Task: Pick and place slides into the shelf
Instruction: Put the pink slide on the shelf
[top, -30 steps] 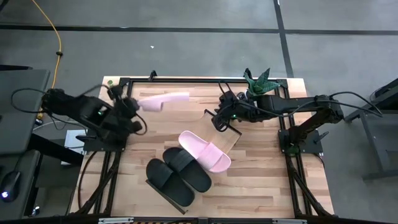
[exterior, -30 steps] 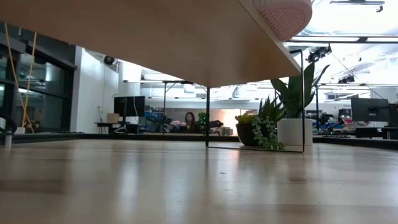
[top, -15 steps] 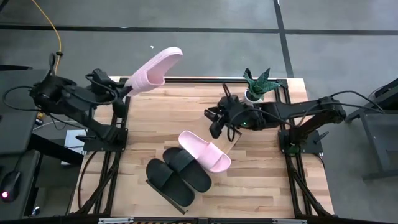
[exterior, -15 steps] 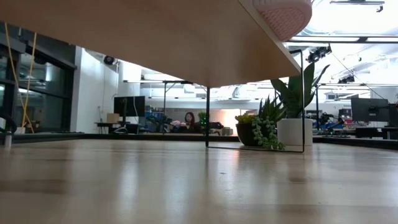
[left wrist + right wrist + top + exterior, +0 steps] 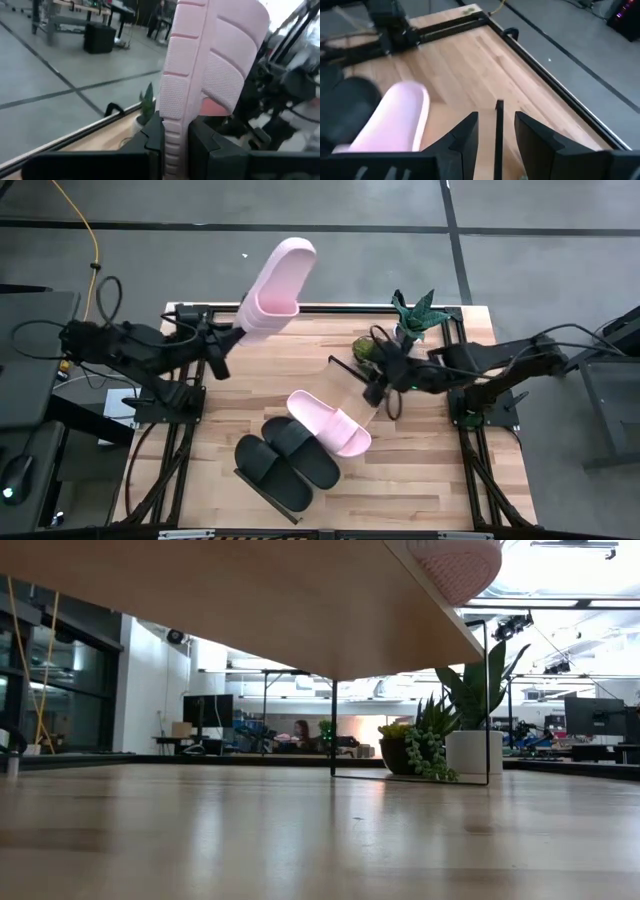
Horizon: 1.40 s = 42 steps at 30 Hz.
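Note:
My left gripper [image 5: 235, 335] is shut on a light pink slide [image 5: 278, 278] held high over the table's far left edge; it also shows in the left wrist view [image 5: 200, 75]. The shelf [image 5: 368, 398] lies slanted across the table's middle. Two black slides [image 5: 288, 465] and the other pink slide [image 5: 330, 422] lie on it. My right gripper [image 5: 381, 387] is open at the shelf's far end. Its fingers [image 5: 465, 137] stand on either side of the thin black frame bar [image 5: 498, 122]. In the low view the shelf's underside [image 5: 250, 600] fills the top. My left gripper pinches the pink slide's sole edge [image 5: 172, 131] between its two fingers, at the end nearest the strap. The slide is lifted clear of the table. It stands steeply up and away from the fingers, with its free end [image 5: 297, 248] highest.
A potted plant [image 5: 415, 315] stands at the table's far right corner, close behind my right arm. Black frame rails [image 5: 300, 307] run along the table's far edge. Bare tabletop [image 5: 250, 380] lies between the left arm and the shelf.
My left gripper has lifted the pink slide off the table's far left and swung it upward. The slide lay level and now points steeply up, clear of the table. My right gripper has moved a little toward the table's right edge, along the shelf's far end.

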Tool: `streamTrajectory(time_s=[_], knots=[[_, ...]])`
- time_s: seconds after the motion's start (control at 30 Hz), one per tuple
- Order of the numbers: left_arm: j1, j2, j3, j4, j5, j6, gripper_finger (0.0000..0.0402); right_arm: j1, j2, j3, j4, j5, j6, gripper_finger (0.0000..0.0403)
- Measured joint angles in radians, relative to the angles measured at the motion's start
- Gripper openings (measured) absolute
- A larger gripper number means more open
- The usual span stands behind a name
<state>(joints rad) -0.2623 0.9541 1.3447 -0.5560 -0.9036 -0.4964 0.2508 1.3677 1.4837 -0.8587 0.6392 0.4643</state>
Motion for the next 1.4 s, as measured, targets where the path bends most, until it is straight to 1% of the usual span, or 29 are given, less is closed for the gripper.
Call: streamTrajectory(time_s=[0.13, 0.23, 0.33, 0.47, 0.53, 0.63, 0.73, 0.87, 0.97, 1.03, 1.13, 1.27, 1.4], knots=[[0.000, 0.037, -0.060, 0.157, -0.011, 0.010, 0.0033, 0.047, -0.065, -0.005, -0.040, 0.014, -0.031, 0.0119], [0.000, 0.072, -0.092, 0.235, -0.010, -0.014, 0.0033, 0.071, -0.141, -0.076, 0.052, 0.014, -0.054, 0.0119], [0.000, 0.112, -0.119, 0.340, 0.001, -0.021, 0.0033, 0.079, -0.246, -0.219, 0.243, -0.034, -0.054, 0.0119], [0.000, 0.169, -0.131, 0.476, 0.034, 0.000, 0.0033, 0.074, -0.371, -0.446, 0.637, -0.167, -0.043, 0.0119], [0.000, 0.197, -0.131, 0.563, 0.058, 0.027, 0.0033, 0.071, -0.401, -0.532, 0.801, -0.184, -0.034, 0.0119], [0.000, 0.232, -0.130, 0.688, 0.084, 0.069, 0.0033, 0.063, -0.409, -0.614, 0.961, -0.183, 0.008, 0.0119], [-0.001, 0.266, -0.131, 0.789, 0.100, 0.108, 0.0033, 0.052, -0.392, -0.655, 1.097, -0.185, 0.017, 0.0119], [0.000, 0.309, -0.131, 0.895, 0.130, 0.127, 0.0032, 0.029, -0.352, -0.667, 1.201, -0.189, 0.017, 0.0119], [0.000, 0.331, -0.131, 0.942, 0.142, 0.127, 0.0032, 0.004, -0.326, -0.668, 1.271, -0.224, 0.010, 0.0120], [0.000, 0.349, -0.130, 0.981, 0.167, 0.126, 0.0032, -0.010, -0.315, -0.668, 1.293, -0.249, 0.006, 0.0127], [0.000, 0.364, -0.130, 1.005, 0.188, 0.125, 0.0036, -0.038, -0.300, -0.668, 1.328, -0.296, 0.007, 0.0152], [0.000, 0.375, -0.131, 1.023, 0.197, 0.104, 0.0038, -0.068, -0.284, -0.668, 1.397, -0.384, 0.009, 0.0203], [0.000, 0.383, -0.129, 1.033, 0.197, 0.096, 0.0034, -0.074, -0.261, -0.668, 1.482, -0.404, 0.007, 0.0244]])
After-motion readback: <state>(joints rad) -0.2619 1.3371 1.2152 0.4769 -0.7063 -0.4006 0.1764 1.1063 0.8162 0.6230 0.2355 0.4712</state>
